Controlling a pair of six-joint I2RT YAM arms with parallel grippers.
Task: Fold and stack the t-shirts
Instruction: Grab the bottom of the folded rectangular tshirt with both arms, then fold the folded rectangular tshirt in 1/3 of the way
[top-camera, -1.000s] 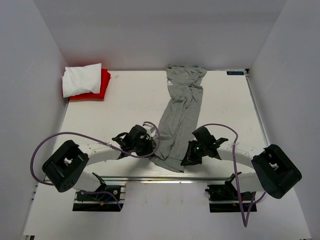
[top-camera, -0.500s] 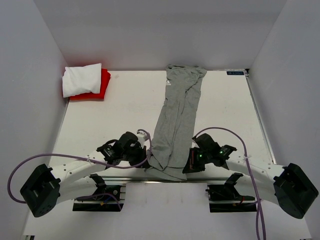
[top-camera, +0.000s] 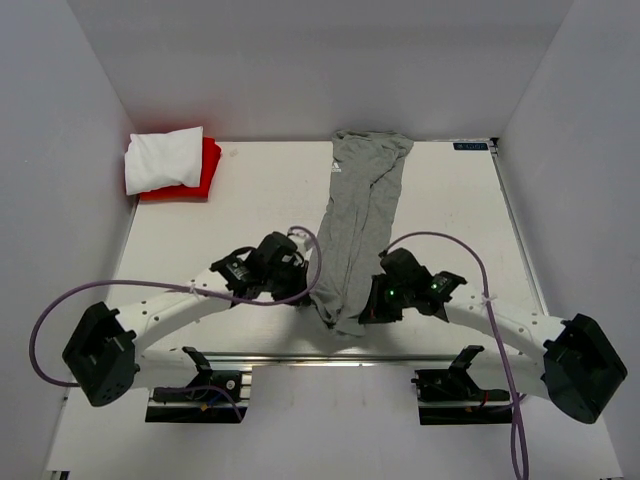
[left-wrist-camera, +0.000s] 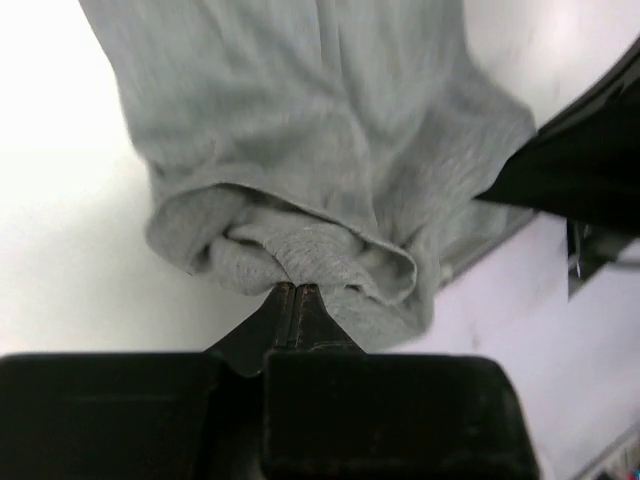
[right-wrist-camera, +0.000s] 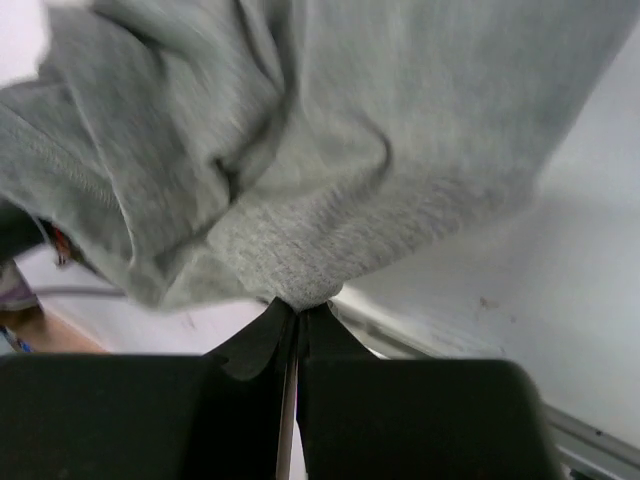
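While both arms reach in over the near edge, I log the heather-grey t-shirt (top-camera: 358, 215) as a long, narrow, bunched strip. It runs from the far edge of the tabletop (top-camera: 240, 210) toward the arm bases, with the collar end and its small white mark at the far side.

Note on the left tool (left-wrist-camera: 297, 292): fingers pressed together, a rolled fold of the grey hem pinched between the tips. The left wrist view shows cloth gathered in a lump right at the pinch.

Note on the right tool (right-wrist-camera: 298, 304): also closed tight, a nub of grey cloth caught at the tips, fabric draping away beyond it.

From the top view I see the two tools on opposite sides of the shirt's near end, one at its left edge and one at its right. The cloth narrows to a point between them.

White t-shirt (top-camera: 163, 158) is folded and lies on top of the folded red t-shirt (top-camera: 208, 170) in the far-left corner, well apart from the grey one.
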